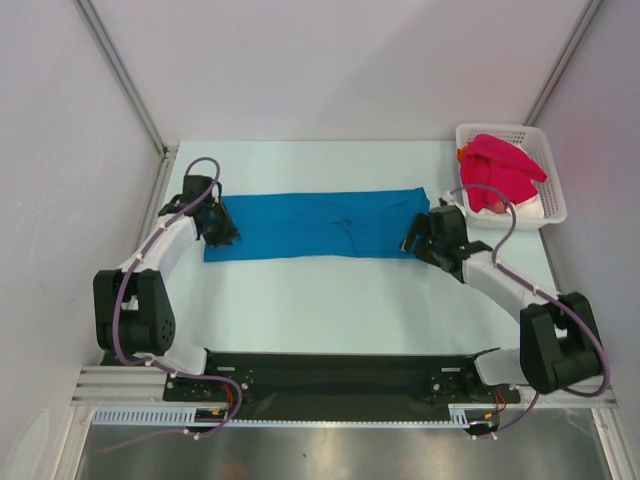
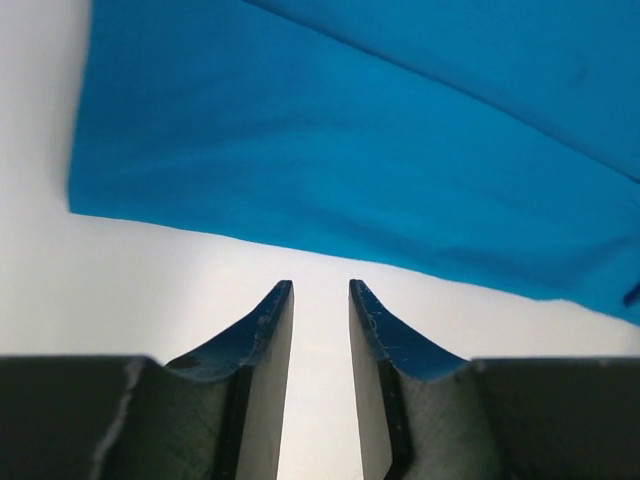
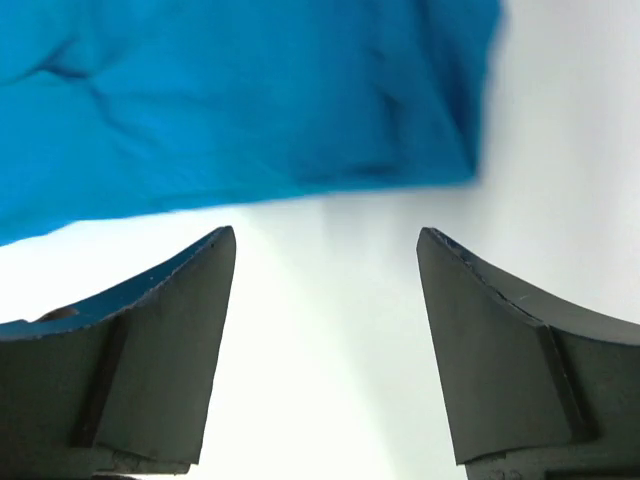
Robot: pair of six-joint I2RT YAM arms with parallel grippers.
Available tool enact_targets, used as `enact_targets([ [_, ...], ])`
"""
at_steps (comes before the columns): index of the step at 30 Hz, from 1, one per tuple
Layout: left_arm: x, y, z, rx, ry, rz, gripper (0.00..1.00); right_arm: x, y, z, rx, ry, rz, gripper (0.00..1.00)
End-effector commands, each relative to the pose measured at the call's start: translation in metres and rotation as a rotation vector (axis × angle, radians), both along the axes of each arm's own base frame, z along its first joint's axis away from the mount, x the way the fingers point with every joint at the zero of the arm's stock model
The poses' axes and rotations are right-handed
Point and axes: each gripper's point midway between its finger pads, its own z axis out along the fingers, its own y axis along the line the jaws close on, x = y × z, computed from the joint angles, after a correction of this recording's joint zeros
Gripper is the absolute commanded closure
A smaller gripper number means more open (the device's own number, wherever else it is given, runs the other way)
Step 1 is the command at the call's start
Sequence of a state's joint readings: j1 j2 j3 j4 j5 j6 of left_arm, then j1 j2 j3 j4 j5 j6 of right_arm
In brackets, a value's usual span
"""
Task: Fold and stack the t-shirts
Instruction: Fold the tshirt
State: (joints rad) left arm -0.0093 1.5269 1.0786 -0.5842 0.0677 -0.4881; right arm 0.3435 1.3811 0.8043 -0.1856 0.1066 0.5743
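Note:
A bright blue t-shirt (image 1: 310,225) lies flat on the white table as a long folded strip. My left gripper (image 1: 222,228) sits at its left end, just off the near edge of the cloth, with its jaws a little apart and empty. In the left wrist view the gripper (image 2: 320,285) is over bare table, with the blue shirt (image 2: 350,130) just beyond the tips. My right gripper (image 1: 412,238) is at the shirt's right end, wide open and empty. In the right wrist view the gripper (image 3: 327,232) is near the blue shirt's corner (image 3: 230,100).
A white lattice basket (image 1: 500,128) stands at the back right and holds a crimson-pink t-shirt (image 1: 500,170), with a glimpse of orange cloth (image 1: 462,153) and white cloth (image 1: 525,208). White walls enclose the table on the left, the back and the right.

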Motion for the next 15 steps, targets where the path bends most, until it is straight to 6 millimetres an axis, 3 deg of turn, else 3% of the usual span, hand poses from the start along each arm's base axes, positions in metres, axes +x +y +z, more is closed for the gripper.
enact_targets([
  [1,0.003,-0.022,0.026,-0.034,-0.095,-0.063,0.64,-0.018,-0.006,0.001,0.122,-0.009,-0.048,0.21],
  [4,-0.001,-0.032,0.035,-0.048,-0.119,-0.091,0.63,-0.021,-0.016,-0.003,0.179,-0.023,-0.121,0.21],
  [5,-0.003,-0.034,0.036,-0.053,-0.123,-0.096,0.62,-0.029,-0.02,-0.015,0.194,0.001,-0.145,0.21],
  [8,-0.01,-0.038,0.043,-0.058,-0.145,-0.118,0.61,-0.033,-0.031,-0.027,0.239,-0.001,-0.227,0.23],
  [15,-0.021,-0.04,0.054,-0.051,-0.183,-0.172,0.55,-0.019,-0.043,-0.042,0.3,-0.088,-0.362,0.38],
])
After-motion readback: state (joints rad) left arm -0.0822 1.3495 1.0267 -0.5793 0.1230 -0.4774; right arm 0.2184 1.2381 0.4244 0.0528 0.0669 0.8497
